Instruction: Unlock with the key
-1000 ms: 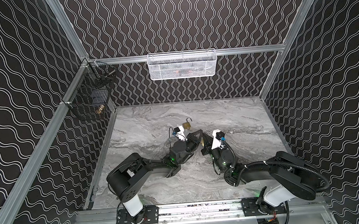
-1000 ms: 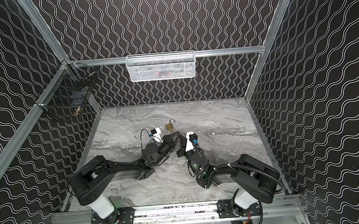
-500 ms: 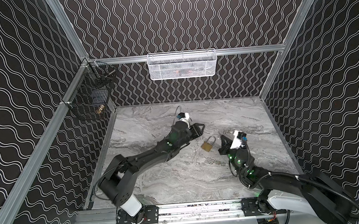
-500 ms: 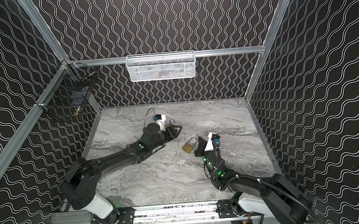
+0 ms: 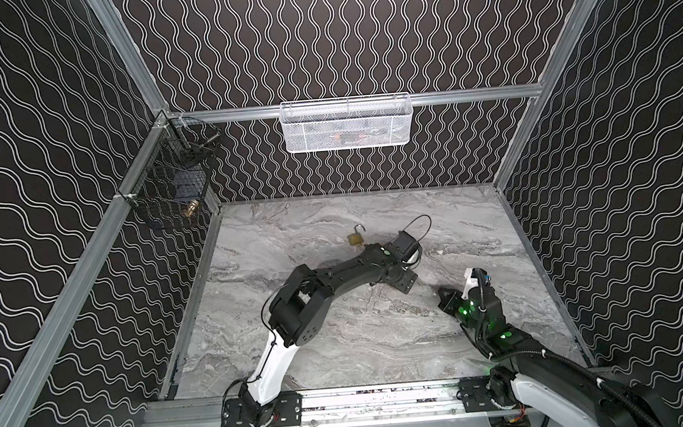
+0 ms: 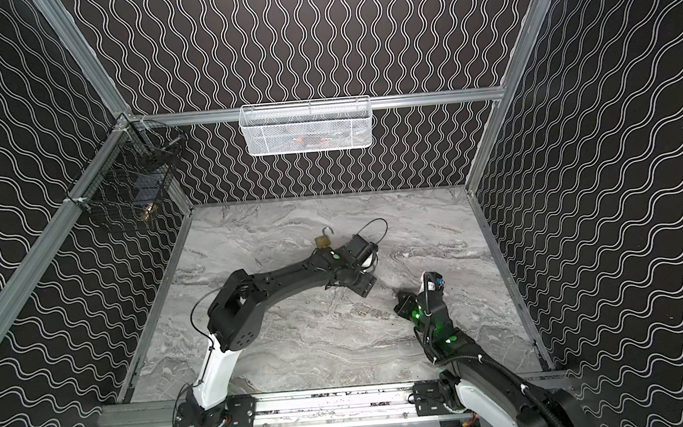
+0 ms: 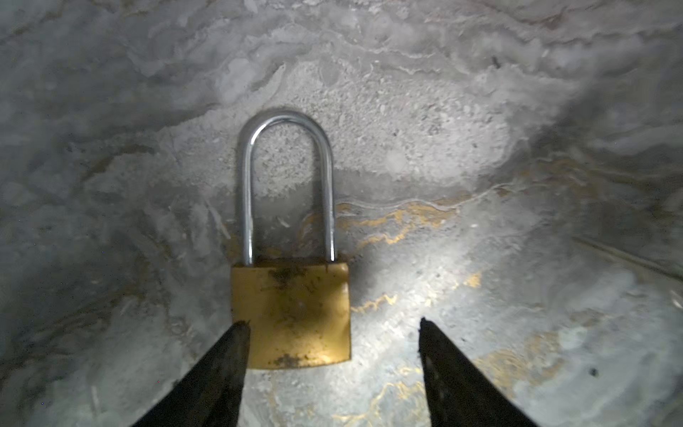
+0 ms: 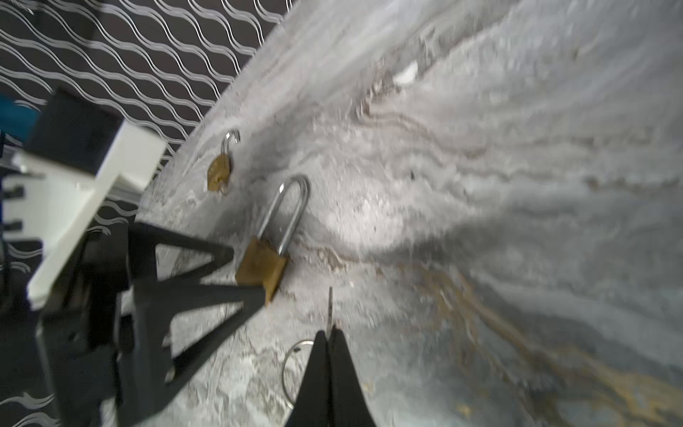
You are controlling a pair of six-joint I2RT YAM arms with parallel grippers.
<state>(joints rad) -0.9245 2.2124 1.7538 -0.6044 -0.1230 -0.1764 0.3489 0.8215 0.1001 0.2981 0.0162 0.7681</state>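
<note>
A brass padlock (image 7: pixel 292 314) with a long shackle that is closed lies flat on the marble table (image 5: pixel 341 339). My left gripper (image 7: pixel 331 323) stands open around its body, one finger touching its side and the other well apart. In both top views the left gripper (image 5: pixel 405 282) (image 6: pixel 364 285) covers this padlock. My right gripper (image 8: pixel 329 331) (image 5: pixel 446 296) is shut on the key (image 8: pixel 330 307); the blade pokes out towards the padlock (image 8: pixel 262 266), a short gap away, and its ring (image 8: pixel 292 366) hangs beside the fingers.
A smaller brass padlock (image 5: pixel 356 238) (image 8: pixel 220 170) with its shackle swung open lies farther back. A white mesh basket (image 5: pixel 345 124) hangs on the back wall, and a black wire basket (image 5: pixel 175 186) hangs in the back left corner. Patterned walls close in three sides.
My left gripper has opened and let go of the long-shackle padlock it held up at the key, and is now back over it on the table. The right gripper has drawn back to the right, still shut on the key.
</note>
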